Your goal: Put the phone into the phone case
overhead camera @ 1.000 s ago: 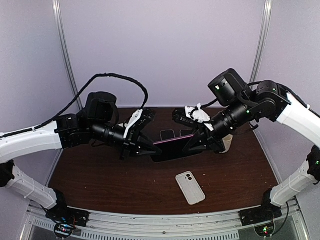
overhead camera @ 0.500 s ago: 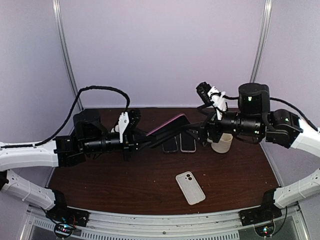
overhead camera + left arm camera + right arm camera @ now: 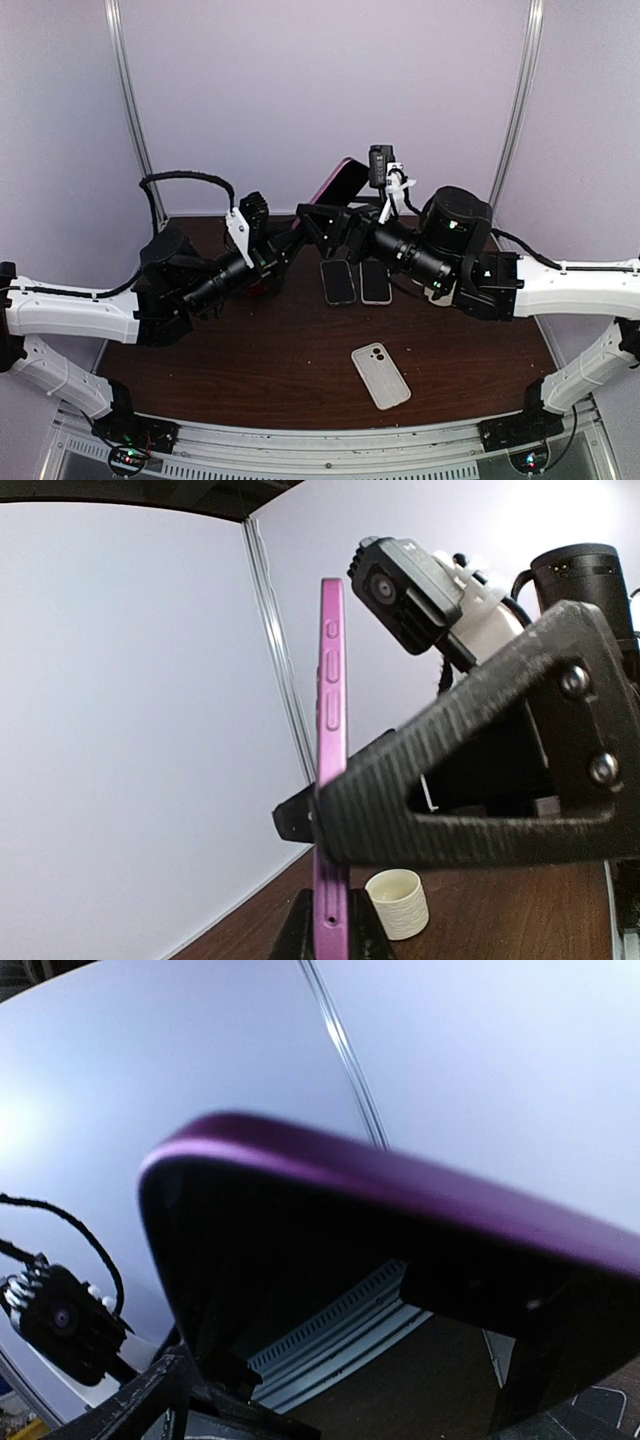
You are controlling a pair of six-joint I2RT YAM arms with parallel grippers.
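Looks like a robotics lab test cell rather than any lived-in room: a dark brown worktop [image 3: 200,370] closed in on the left, right and far sides by plain pale lilac panels [image 3: 320,90] set between slim metal posts [image 3: 130,110]. Has, bolted to a slotted aluminium rail [image 3: 330,462] along the near edge, a black-and-white left arm [image 3: 70,310] and right arm [image 3: 580,285]. Also carries a loose black cable [image 3: 185,180] looping over the left one, a green status light [image 3: 449,225] and a small camera [image 3: 400,580] on the right wrist.
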